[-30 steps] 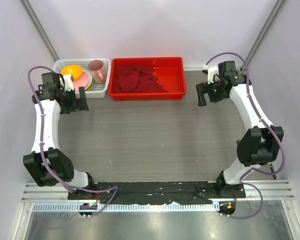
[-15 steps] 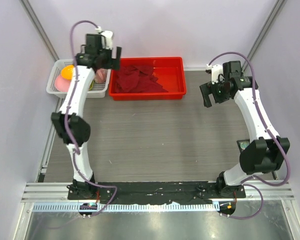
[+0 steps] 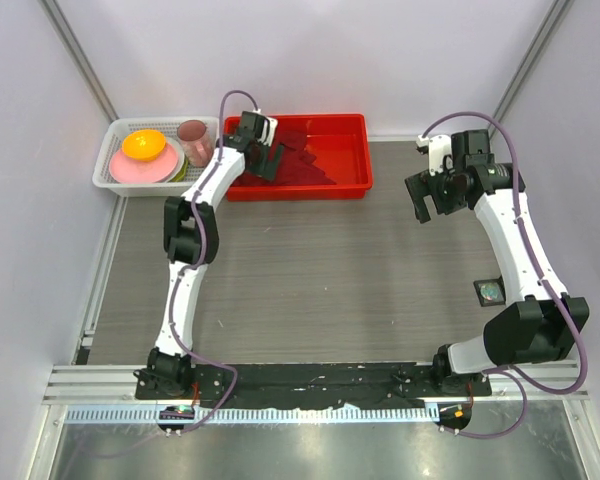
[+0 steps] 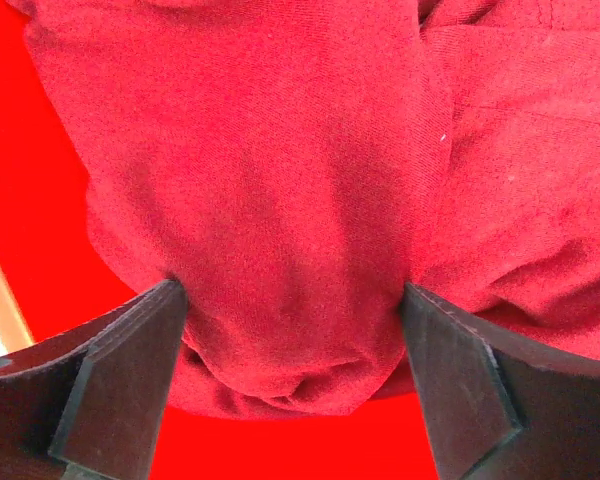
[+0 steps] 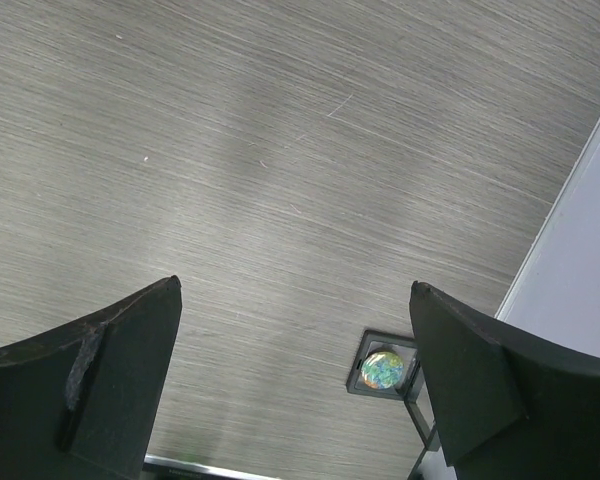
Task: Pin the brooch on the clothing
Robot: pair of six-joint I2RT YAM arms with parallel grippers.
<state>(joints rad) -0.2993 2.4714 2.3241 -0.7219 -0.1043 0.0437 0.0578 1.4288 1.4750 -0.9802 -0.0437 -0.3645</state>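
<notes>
- The brooch (image 5: pixel 383 369) is lying in a small black holder (image 5: pixel 370 338) on the table (image 3: pixel 320 280), well nearer to me than the red tray (image 3: pixel 320 190) and off to its right.
- I am holding my right gripper (image 3: pixel 435 198) wide open and empty above the table, to the right of the red tray.
- I am hanging my left gripper (image 4: pixel 295 340) over the left part of the red tray, its fingers spread wide and a bunched fold of the dark red shirt (image 4: pixel 280 180) bulging between them.
- A white basket (image 3: pixel 160 187) of dishes is sitting just left of the red tray.
</notes>
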